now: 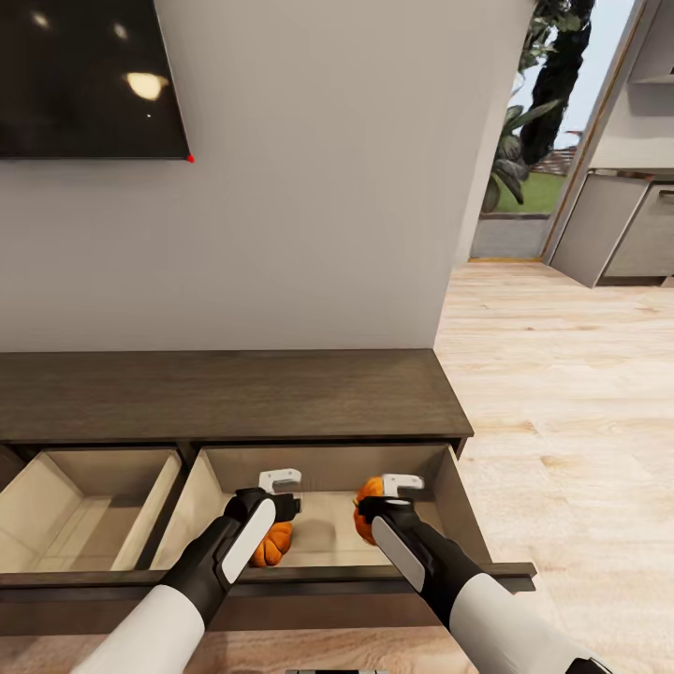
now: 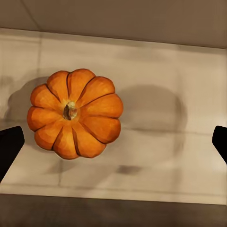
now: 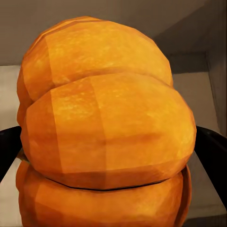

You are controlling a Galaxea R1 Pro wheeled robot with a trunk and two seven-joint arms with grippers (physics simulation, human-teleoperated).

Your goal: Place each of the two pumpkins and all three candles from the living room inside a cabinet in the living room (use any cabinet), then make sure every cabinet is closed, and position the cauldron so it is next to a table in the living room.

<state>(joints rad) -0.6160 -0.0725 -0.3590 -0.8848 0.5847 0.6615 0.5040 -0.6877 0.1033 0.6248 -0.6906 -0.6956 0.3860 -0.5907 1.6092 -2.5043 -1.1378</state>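
Observation:
The dark brown cabinet (image 1: pixel 225 393) has two drawers pulled out, with pale beige insides. One orange pumpkin (image 1: pixel 272 545) (image 2: pixel 74 112) lies stem up on the floor of the right drawer (image 1: pixel 465 510). My left gripper (image 1: pixel 281 510) (image 2: pixel 113 142) hangs above it, open, its black fingers (image 2: pixel 9 146) wide apart and clear of the pumpkin. A second pumpkin (image 1: pixel 365 510) (image 3: pixel 106 127) is held over the same drawer's right half, with my right gripper (image 1: pixel 382 513) (image 3: pixel 113 151) shut on it, its fingers (image 3: pixel 213 156) pressing both flanks.
The left drawer (image 1: pixel 84 505) stands open with nothing in it. A dark TV (image 1: pixel 84 75) hangs on the wall above the cabinet. Light wood floor (image 1: pixel 562 393) runs to the right toward grey kitchen units (image 1: pixel 618 225) and a glazed opening with plants.

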